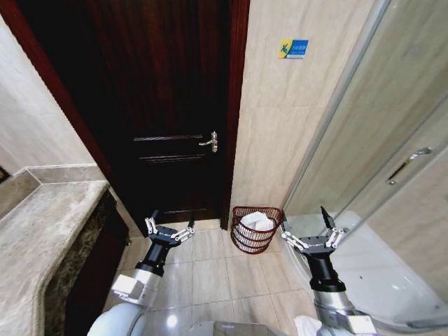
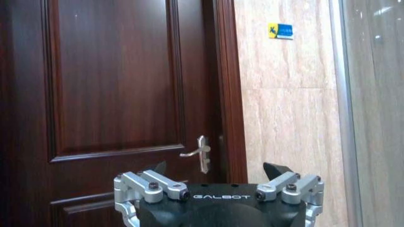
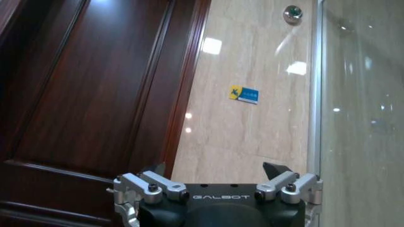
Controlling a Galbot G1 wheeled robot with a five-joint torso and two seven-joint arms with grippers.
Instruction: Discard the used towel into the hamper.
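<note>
The reddish-brown open-weave hamper stands on the tiled floor against the beige wall, just right of the door frame. A white towel lies crumpled inside it. My left gripper is held up to the left of the hamper, open and empty. My right gripper is just right of the hamper, also open and empty. In the left wrist view my left gripper faces the door. In the right wrist view my right gripper faces the wall beside the door.
A dark wooden door with a metal handle is straight ahead. A stone counter runs along the left. A glass shower enclosure curves along the right. A blue sticker is on the wall.
</note>
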